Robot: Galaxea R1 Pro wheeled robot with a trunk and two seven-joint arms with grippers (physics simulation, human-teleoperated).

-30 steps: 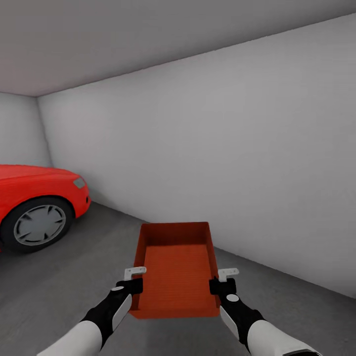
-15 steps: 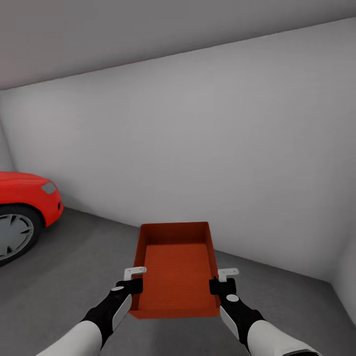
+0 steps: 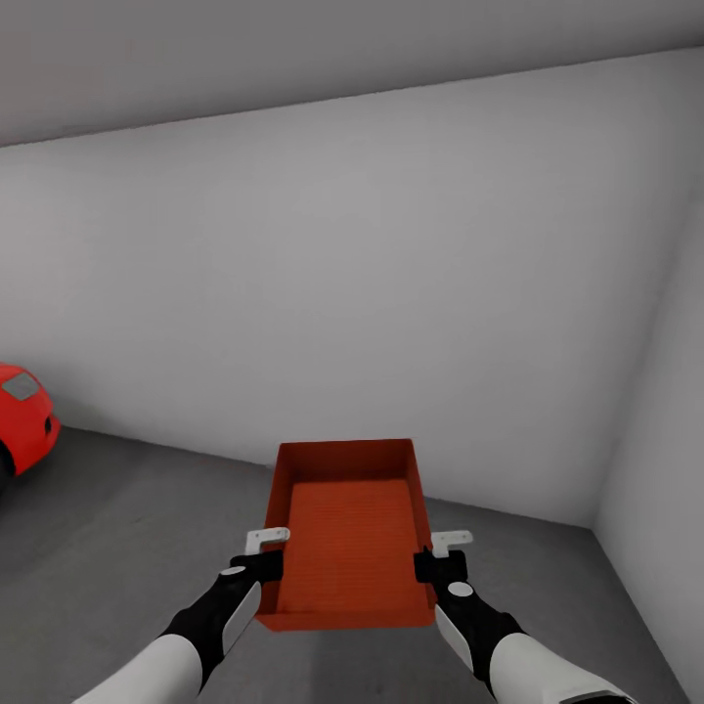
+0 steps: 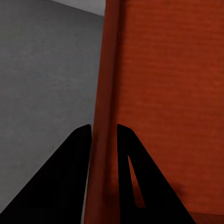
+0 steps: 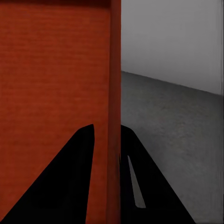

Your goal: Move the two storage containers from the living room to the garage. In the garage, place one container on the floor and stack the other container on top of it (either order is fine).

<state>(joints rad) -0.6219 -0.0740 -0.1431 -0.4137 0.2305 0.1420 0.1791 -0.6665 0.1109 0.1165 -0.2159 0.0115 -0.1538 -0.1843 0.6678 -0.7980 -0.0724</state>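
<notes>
A single orange-red storage container is carried in front of the robot, clear of the floor, with its open top facing up and its long axis pointing away from the robot toward the pale grey wall. The left end effector is closed on the container's left long wall near the corner closest to the robot; in the left wrist view its two dark fingers sit one on either side of that wall, one inside the bin and one outside, with the wall pinched between them. The right end effector is likewise closed on the right long wall at the matching near corner; the right wrist view shows its fingers straddling the wall edge in the same manner, with the ribbed interior of the container on one side and grey concrete on the other. The interior of the bin is bare, with a finely ribbed bottom. The setting is the garage: dark, mottled concrete underfoot, a grey ceiling above, and a room corner where the far wall meets a side wall at the right of the head view. The front of a red car, with a headlamp visible, shows at the left edge of the head view, well apart from the container. Both forearms are extended forward at roughly equal reach, holding the bin level.
</notes>
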